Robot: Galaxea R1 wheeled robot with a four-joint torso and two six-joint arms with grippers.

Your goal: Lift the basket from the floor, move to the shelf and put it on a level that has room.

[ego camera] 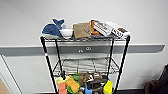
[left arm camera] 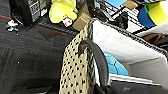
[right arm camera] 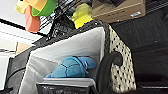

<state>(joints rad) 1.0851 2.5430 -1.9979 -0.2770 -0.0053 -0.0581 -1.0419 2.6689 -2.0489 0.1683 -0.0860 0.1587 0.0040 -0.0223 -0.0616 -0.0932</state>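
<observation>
The basket point(left arm camera: 75, 72) has a beige weave, a pale lining point(right arm camera: 75, 47) and dark handle loops; a blue plush toy point(right arm camera: 72, 67) lies inside it. It hangs just above the dark carpet floor point(left arm camera: 30, 55), close to the shelf's bottom tier. One handle loop point(left arm camera: 98, 58) runs up into my left gripper point(left arm camera: 100, 89), the other handle loop point(right arm camera: 107, 67) into my right gripper point(right arm camera: 100, 88); both grippers are shut on the basket. The shelf point(ego camera: 85, 60) is a black wire rack straight ahead. Its middle level point(ego camera: 85, 65) is bare.
The top tier holds a blue whale toy point(ego camera: 52, 28), a white bowl point(ego camera: 66, 32), a brown box point(ego camera: 82, 30) and packets. Coloured toys point(ego camera: 72, 85) crowd the bottom tier. A grey rail point(ego camera: 22, 50) runs along the white wall. A dark bag point(ego camera: 160, 83) sits at the right.
</observation>
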